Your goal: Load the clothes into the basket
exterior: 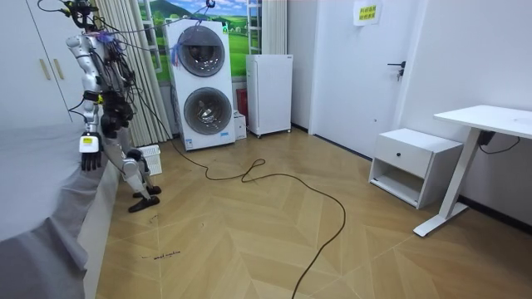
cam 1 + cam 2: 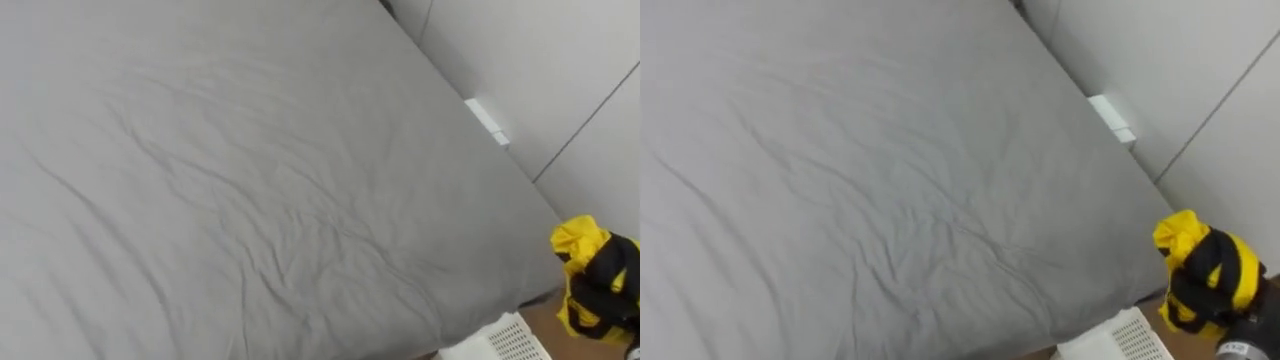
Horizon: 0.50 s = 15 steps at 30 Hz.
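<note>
A yellow garment (image 2: 1177,235) is bunched in my right hand (image 2: 1218,278), whose dark fingers curl round it at the lower right, just past the bed's corner. The cloth (image 2: 578,240) hangs in the air above the floor, up and to the right of a white slatted basket (image 2: 1118,337), of which a corner shows at the bottom edge. In the room view I stand at the bed's side, with the basket (image 1: 150,158) on the floor by my legs. My left hand (image 1: 90,154) hangs at my side with relaxed fingers, holding nothing.
A wide bed with a wrinkled grey sheet (image 2: 250,180) takes up most of the eye views. White wardrobe panels (image 2: 560,60) run along its right side. A stacked washer and dryer (image 1: 201,83) stand behind me, and a wooden floor (image 1: 274,232) stretches out.
</note>
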Tool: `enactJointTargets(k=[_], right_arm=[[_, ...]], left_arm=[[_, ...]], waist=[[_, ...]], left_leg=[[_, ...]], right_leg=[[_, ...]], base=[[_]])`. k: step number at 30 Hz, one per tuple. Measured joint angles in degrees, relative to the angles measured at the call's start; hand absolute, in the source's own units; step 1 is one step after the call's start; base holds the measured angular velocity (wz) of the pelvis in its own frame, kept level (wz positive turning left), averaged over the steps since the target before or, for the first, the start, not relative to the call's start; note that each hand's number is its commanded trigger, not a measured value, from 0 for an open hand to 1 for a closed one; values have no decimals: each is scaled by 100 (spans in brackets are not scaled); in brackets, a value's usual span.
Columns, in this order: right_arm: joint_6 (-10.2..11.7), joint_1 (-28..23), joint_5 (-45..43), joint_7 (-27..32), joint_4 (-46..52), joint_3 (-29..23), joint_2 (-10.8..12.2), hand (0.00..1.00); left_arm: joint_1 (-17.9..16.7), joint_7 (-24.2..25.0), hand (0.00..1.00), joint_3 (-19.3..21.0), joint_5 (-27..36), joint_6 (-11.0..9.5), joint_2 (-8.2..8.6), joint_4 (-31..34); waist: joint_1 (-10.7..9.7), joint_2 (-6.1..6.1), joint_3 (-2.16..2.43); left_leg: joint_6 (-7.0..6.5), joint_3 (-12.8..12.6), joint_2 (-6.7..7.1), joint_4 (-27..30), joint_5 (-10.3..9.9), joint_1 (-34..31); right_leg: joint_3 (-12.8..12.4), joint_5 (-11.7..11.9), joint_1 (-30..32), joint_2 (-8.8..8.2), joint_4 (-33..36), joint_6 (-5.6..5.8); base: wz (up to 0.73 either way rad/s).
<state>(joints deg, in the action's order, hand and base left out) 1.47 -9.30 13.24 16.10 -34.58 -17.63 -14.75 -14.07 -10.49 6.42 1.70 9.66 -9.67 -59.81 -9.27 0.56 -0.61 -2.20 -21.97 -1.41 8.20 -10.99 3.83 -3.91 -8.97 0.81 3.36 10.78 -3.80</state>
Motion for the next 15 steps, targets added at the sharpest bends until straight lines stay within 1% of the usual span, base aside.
enactJointTargets(k=[1, 3, 5, 7, 8, 9, 10, 11, 12, 13, 14, 15], right_arm=[[-26, -16, -6, -2, -53, 0, 26, 100], [-129, -38, 24, -1, -217, 14, 109, 100], [-138, 2, 101, -5, -381, 32, 120, 100], [-139, 45, 224, 0, -574, 22, 114, 100], [-140, 30, 233, -1, -577, 22, 115, 100], [-140, 59, 230, 0, -576, 20, 113, 100], [-140, 82, 221, 1, -582, 14, 113, 100], [-141, 177, 215, 7, -645, 6, 110, 100], [-148, 302, 214, 36, -728, -1, 110, 100], [-159, 365, 211, 61, -747, -12, 106, 100], [-160, 484, 201, 101, -793, -56, 106, 100], [-159, 591, 214, 157, -826, -76, 106, 100]], left_arm=[[0, 1, 0, -4, 0, 16, 0, -1], [-2, -7, 0, -115, 88, 45, -2, -38], [-2, -6, 0, -121, 162, 45, -4, -45], [-1, -13, 0, -119, 163, 44, -6, -45], [2, -20, 0, -159, 163, 45, -6, -45], [3, -29, 0, -216, 172, 71, -6, -46], [7, -26, 0, -226, 185, 82, -6, -50], [12, -12, 0, -289, 245, 83, -8, -90], [27, -6, 0, -413, 267, 83, -11, -127], [62, -3, 0, -481, 267, 83, -10, -172], [133, 9, 0, -591, 265, 83, -8, -264], [177, 19, 0, -670, 271, 83, -12, -332]], waist=[[-12, -14, -3], [-8, -75, -5], [-13, -95, -3], [-34, -100, 0], [-85, -126, -4], [-159, -169, -13], [-177, -199, -17], [-216, -265, -14], [-327, -349, -3], [-363, -389, -14], [-410, -461, -23], [-460, -518, -21]], left_leg=[[0, -9, 0, 0, 0, -1], [4, -178, -20, -3, -3, -30], [1, -265, -23, -2, -5, -99], [0, -299, -26, 14, -5, -202], [-7, -315, -25, 43, -9, -293], [-23, -346, -26, 91, -18, -408], [-37, -378, -33, 126, -27, -474], [-49, -439, -39, 160, -35, -607], [-54, -442, -39, 200, -34, -758], [-65, -446, -38, 228, -38, -835], [-79, -467, -27, 253, -36, -940], [-97, -486, -18, 259, -25, -1031]], right_leg=[[-19, 1, 6, 4, 1, 2], [-131, 26, 86, 28, 25, 11], [-215, 29, 218, 43, 110, 14], [-241, 41, 362, 44, 160, 24], [-261, 40, 488, 43, 240, 24], [-286, 38, 639, 43, 333, 28], [-308, 37, 713, 46, 362, 30], [-350, 45, 866, 48, 408, 42], [-356, 63, 1004, 41, 426, 59], [-363, 66, 1078, 38, 456, 64], [-388, 65, 1227, 32, 535, 70], [-408, 61, 1352, 29, 605, 80]], base=[[-13], [-25], [-24], [-18], [-17], [-15], [-25], [-19], [-14], [-5], [-7], [-9]])
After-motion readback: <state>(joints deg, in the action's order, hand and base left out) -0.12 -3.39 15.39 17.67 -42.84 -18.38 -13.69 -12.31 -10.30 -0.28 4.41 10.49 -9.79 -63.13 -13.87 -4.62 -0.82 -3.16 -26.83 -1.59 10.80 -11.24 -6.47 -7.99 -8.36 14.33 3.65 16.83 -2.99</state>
